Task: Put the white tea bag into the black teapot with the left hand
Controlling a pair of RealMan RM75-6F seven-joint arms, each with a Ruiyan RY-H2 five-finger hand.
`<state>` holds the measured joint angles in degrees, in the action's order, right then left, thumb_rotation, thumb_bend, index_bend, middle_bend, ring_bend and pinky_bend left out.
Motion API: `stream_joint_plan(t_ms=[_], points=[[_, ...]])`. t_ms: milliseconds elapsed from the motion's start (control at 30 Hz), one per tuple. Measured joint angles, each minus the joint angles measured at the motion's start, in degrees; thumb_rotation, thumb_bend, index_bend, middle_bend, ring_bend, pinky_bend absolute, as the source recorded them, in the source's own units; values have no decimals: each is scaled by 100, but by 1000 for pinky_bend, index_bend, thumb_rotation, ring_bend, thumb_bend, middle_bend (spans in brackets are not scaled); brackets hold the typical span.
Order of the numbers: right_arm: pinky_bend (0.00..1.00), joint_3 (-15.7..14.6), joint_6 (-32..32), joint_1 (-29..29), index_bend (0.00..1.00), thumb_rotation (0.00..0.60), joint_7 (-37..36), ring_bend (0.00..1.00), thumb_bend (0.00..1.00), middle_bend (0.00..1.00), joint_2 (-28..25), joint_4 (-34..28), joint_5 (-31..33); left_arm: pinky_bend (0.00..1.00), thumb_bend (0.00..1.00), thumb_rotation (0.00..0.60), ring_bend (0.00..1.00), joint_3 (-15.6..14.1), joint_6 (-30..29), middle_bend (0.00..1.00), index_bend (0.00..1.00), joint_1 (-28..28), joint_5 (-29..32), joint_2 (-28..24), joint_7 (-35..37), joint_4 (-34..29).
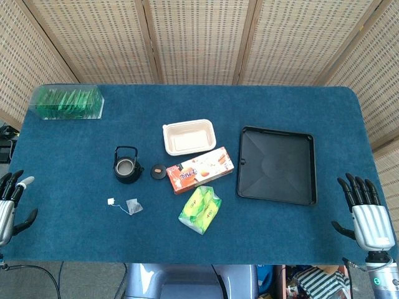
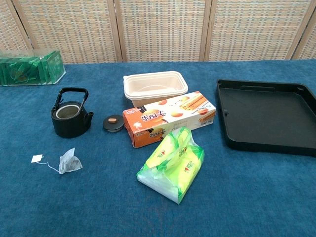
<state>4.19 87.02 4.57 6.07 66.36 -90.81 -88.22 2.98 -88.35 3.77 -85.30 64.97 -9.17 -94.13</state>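
Left robot hand [image 1: 11,202] cut by frame edge.

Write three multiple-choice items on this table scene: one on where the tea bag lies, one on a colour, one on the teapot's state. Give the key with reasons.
1. Where does the white tea bag lie?
A. inside the teapot
B. on the blue cloth in front of the black teapot
C. in the black tray

2. What colour is the snack box?
A. orange
B. purple
C. grey

3. What is the teapot's state?
A. lidded
B. tipped over
C. upright and open, its lid beside it

Key: 1 B, the bag rests on the cloth nearer the camera than the pot. 2 A, its printed faces are orange. 3 C, the pot's mouth shows and the lid sits on the cloth to its right.
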Motion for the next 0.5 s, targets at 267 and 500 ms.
stream_joint_plan(t_ms=[267, 500], points=[[90, -34, -16, -9, 96, 600, 81, 0, 16, 97, -11, -65, -6, 9, 337, 600, 71, -6, 21, 94, 191, 17, -34, 48, 45, 53], [90, -44, 82, -92, 97, 600, 140, 0, 16, 97, -38, -149, 41, 10, 337, 600, 71, 4, 45, 94, 191, 56, -92, 43, 90, 68]])
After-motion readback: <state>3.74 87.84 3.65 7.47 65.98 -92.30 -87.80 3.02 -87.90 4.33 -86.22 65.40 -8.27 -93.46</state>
